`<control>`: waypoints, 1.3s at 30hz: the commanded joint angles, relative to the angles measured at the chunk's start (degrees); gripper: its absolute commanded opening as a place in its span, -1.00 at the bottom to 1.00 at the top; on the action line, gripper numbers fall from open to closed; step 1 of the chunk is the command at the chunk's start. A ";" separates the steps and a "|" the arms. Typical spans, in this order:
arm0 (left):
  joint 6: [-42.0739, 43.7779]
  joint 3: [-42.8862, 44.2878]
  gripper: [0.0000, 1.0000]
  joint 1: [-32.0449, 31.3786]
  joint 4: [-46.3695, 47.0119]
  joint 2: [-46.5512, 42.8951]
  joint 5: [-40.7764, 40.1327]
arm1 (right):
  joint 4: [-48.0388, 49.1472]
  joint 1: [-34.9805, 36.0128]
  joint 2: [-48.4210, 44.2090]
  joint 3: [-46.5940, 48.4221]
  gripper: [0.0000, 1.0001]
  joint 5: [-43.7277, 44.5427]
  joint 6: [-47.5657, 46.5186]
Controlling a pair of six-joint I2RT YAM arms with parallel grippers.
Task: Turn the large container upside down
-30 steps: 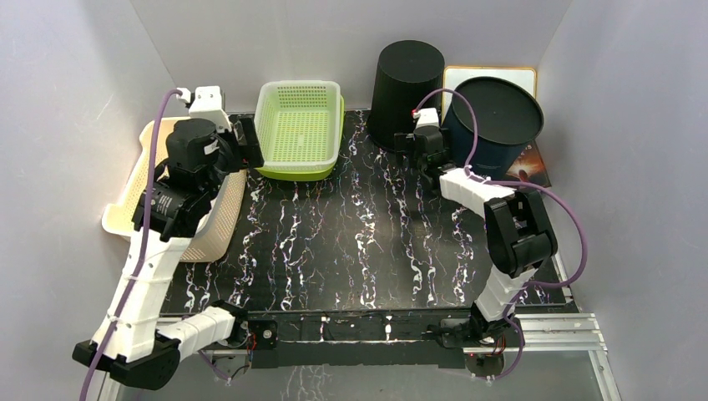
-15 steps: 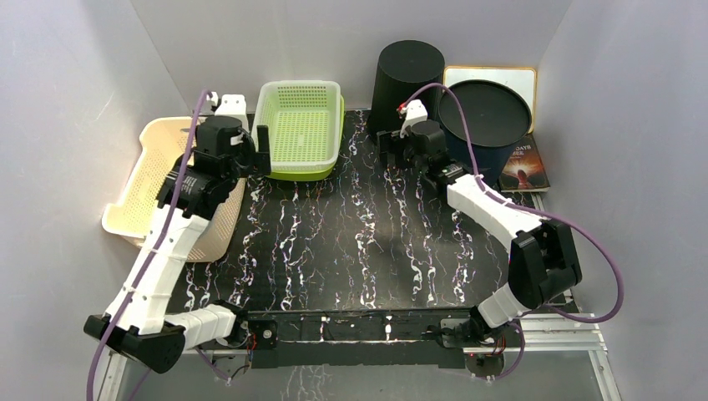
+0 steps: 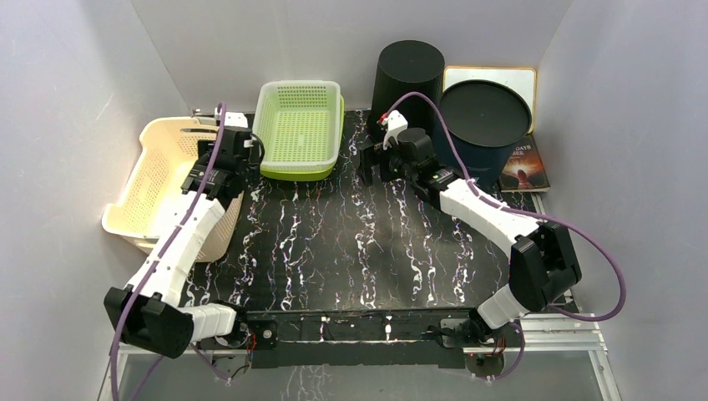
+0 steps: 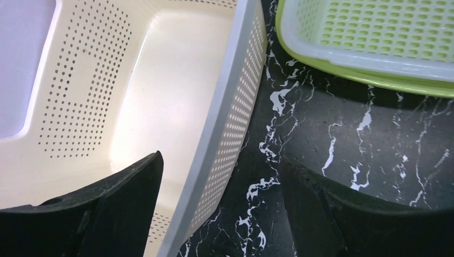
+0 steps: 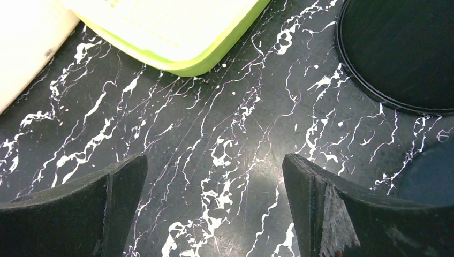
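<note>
The large cream perforated basket [image 3: 154, 188] sits upright at the table's left edge. My left gripper [image 3: 240, 159] is open above its right wall. In the left wrist view the wall [image 4: 235, 107] runs between the jaws of the gripper [image 4: 219, 203]: one finger [image 4: 118, 209] is over the basket's inside, the other [image 4: 326, 214] is over the table. Neither finger touches the wall. My right gripper [image 3: 373, 164] is open and empty over the black marbled table [image 5: 230, 134], in front of the black bin; it also shows in the right wrist view [image 5: 214, 198].
A green perforated basket [image 3: 300, 125] stands just right of the cream one, close to its wall [image 4: 375, 37]. An upturned black bin [image 3: 407, 79] and a dark blue round container [image 3: 486, 121] stand at the back right, with a book [image 3: 526, 163] and a framed board behind.
My left gripper has moved down over the cream basket's right wall. My right gripper has moved left, away from the black bin and blue container.
</note>
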 commanded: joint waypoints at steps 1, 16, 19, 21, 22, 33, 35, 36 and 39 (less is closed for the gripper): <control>1.99 -1.79 0.53 5.34 5.49 0.99 2.75 | 2.55 0.03 -4.06 -0.85 0.96 -1.73 1.03; 5.19 -6.69 0.37 10.06 9.87 5.52 10.94 | 4.25 0.03 -5.48 -3.97 0.96 0.33 -0.23; 4.94 -7.94 0.37 10.93 10.35 5.29 10.96 | 4.53 0.05 -5.32 -4.24 0.96 0.13 -0.28; 4.93 -8.63 0.38 11.46 10.80 5.23 10.92 | 4.55 0.04 -5.03 -4.34 0.96 -0.05 -0.28; 5.12 -8.82 0.38 11.72 10.93 5.45 10.65 | 4.54 0.04 -4.96 -4.39 0.96 -0.08 -0.20; 1.41 -12.29 0.08 12.42 10.38 6.89 7.78 | 4.99 0.05 -4.96 -5.12 0.96 1.25 -0.72; 1.04 -13.24 0.00 12.42 10.64 5.92 7.73 | 4.99 0.04 -4.92 -5.09 0.96 1.48 -0.81; 0.92 -13.64 -0.07 12.42 10.61 5.46 7.58 | 4.99 0.00 -4.85 -5.13 0.96 1.47 -0.81; 0.90 -14.55 -0.39 12.38 10.54 3.84 7.22 | 5.14 0.04 -4.69 -5.09 0.96 1.44 -0.64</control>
